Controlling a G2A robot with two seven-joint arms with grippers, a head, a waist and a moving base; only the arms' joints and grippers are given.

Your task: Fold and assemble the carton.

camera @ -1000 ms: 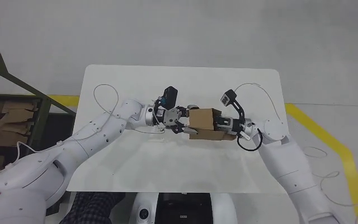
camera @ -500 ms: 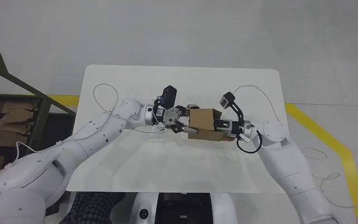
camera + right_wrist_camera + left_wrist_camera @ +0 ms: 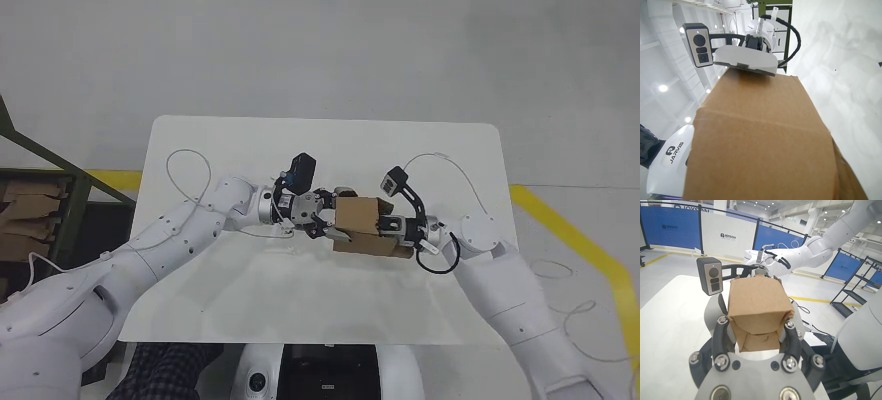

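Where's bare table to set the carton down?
Bare: the far table strip beyond both arms, and the near strip on the robot's side of the carton. Crowded: the middle, where left gripper and right gripper flank the carton.

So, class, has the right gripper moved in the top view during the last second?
Yes. The right gripper has shifted away from the table's right edge, towards the left gripper, at the carton's end.

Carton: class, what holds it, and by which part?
The carton is met at its open end by the left gripper, still part open around the two side walls. The right gripper meets the far end; its hold cannot be told.
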